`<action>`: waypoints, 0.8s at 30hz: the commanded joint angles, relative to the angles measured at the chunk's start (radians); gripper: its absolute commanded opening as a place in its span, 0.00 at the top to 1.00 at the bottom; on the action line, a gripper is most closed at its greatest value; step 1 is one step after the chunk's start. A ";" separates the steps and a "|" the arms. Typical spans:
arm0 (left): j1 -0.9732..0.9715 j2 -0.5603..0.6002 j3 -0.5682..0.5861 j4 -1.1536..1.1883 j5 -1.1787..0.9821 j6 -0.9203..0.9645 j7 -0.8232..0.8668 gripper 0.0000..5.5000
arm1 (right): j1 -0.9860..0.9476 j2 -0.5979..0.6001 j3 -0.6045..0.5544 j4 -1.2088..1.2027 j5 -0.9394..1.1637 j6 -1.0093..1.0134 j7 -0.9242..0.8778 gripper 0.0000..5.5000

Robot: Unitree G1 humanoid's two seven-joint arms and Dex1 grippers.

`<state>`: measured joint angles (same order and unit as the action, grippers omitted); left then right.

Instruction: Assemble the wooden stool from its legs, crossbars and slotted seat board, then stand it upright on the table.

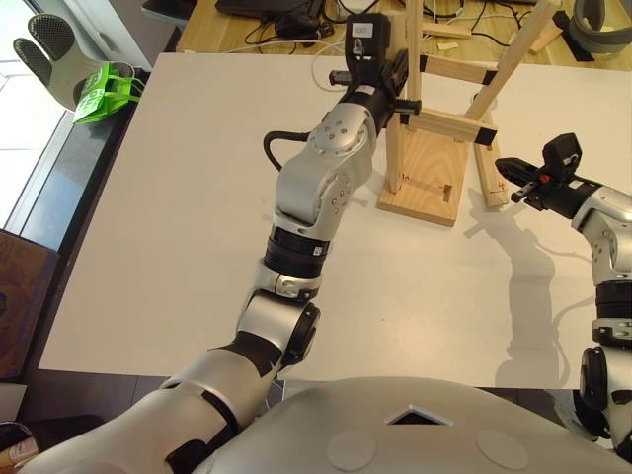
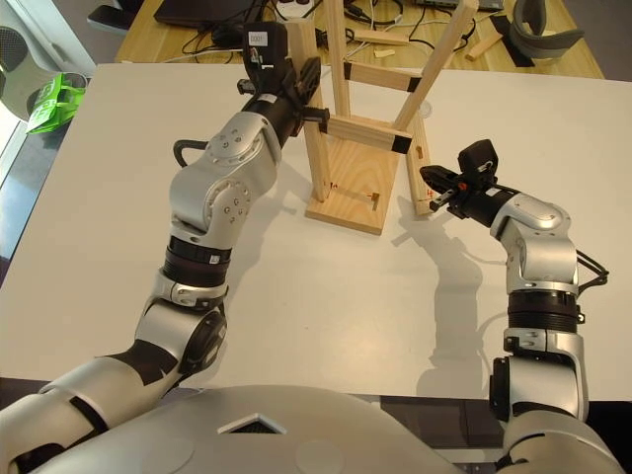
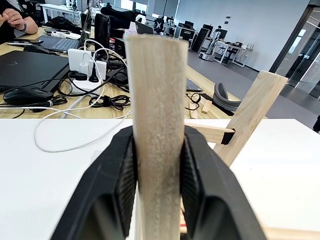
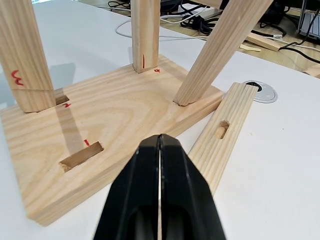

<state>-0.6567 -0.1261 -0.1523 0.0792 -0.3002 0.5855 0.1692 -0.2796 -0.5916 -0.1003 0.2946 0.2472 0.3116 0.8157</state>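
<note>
The stool stands upside down at the far side of the white table. Its slotted seat board (image 1: 423, 188) lies flat, with three legs and crossbars (image 1: 449, 123) rising from it. My left gripper (image 3: 156, 170) is shut on the upright leg (image 3: 156, 100) nearest the left arm, just above the lower crossbar. One slot (image 4: 80, 155) in the board is bare. A loose leg (image 4: 220, 140) lies flat on the table against the board's right edge. My right gripper (image 4: 160, 142) hovers shut with nothing in it, low over the table beside the loose leg and pointing at the board.
Behind the white table is a wooden desk (image 1: 222, 35) with a laptop, mouse, cables and wood scraps. A green bag (image 1: 104, 94) sits off the left edge. A round cable grommet (image 4: 264, 91) lies past the loose leg. The near table surface (image 1: 197, 247) is open.
</note>
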 commanded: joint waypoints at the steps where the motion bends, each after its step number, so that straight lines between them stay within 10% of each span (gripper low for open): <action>1: -0.019 -0.064 -0.007 0.034 0.036 -0.060 -0.013 0.81 | 0.009 0.000 0.008 -0.006 -0.009 -0.011 -0.001 1.00; 24: 0.104 -0.055 -0.028 0.163 0.087 -0.407 -0.089 0.81 | 0.001 -0.015 0.036 0.015 -0.028 -0.044 0.024 1.00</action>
<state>-0.5640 -0.1491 -0.1790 0.1733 -0.2455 0.2531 0.1049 -0.2754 -0.5963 -0.0635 0.3100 0.2262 0.2693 0.8380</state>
